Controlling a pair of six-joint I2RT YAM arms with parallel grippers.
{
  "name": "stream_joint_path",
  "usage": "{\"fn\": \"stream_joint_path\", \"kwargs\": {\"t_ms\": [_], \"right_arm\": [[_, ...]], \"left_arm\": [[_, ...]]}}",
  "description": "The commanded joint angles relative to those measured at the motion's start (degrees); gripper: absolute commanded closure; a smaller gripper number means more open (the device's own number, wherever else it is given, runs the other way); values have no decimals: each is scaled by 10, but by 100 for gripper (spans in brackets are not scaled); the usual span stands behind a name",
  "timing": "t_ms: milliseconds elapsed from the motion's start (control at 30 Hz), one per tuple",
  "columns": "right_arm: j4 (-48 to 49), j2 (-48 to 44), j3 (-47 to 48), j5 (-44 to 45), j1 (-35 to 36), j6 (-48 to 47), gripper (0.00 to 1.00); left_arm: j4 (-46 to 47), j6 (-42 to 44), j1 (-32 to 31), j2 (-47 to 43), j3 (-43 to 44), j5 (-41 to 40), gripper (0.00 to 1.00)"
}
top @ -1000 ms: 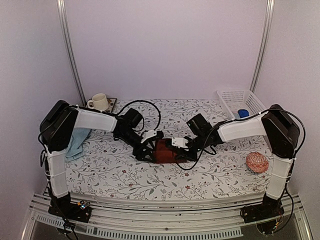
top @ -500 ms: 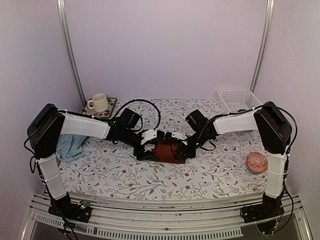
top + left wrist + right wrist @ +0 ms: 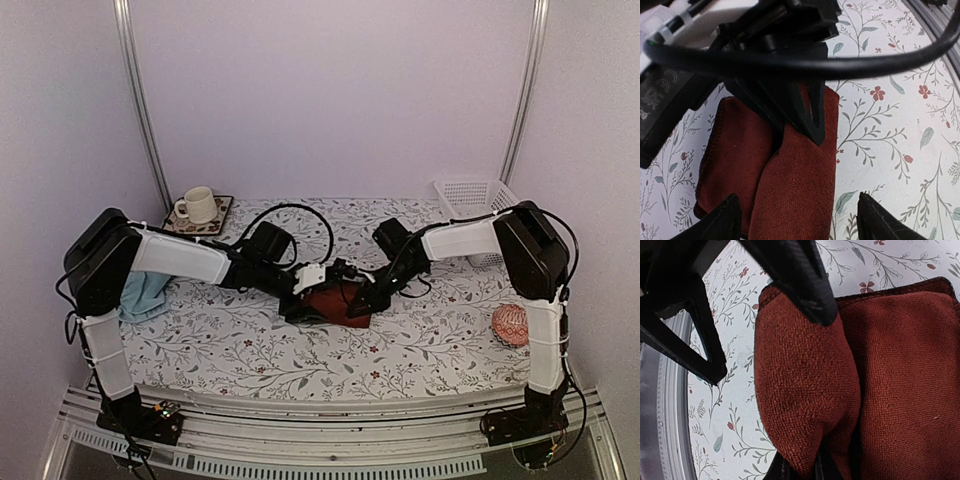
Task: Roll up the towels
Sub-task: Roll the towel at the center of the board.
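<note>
Left jaws wide over maroon towel (image 3: 790,175), right jaws pinching it, both arms (image 3: 180,258) stretched inward

no word, number or brand can be read anywhere here. the nearest thing to one is a few faint raised marks on the black casing (image 3: 662,92) at the left edge of the left wrist view, and they are too blurred to make out.
</note>
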Motion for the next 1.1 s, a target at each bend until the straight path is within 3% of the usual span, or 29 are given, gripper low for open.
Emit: {"fn": "stream_joint_path", "kwargs": {"t_ms": [0,800,933,1067], "right_arm": [[-56,42,19,-40,-7,25,90],[-128,104,90,-116,-52,63,87],[-130,108,94,-118,-52,61,87],[-132,110,97,-116,-54,59,87]], "left_arm": [[20,17,-8,3,-2,-7,21],[26,58,-21,25,2,-47,36],[29,60,-22,47,6,-72,44],[15,64,-21,66,17,-74,67]]}}
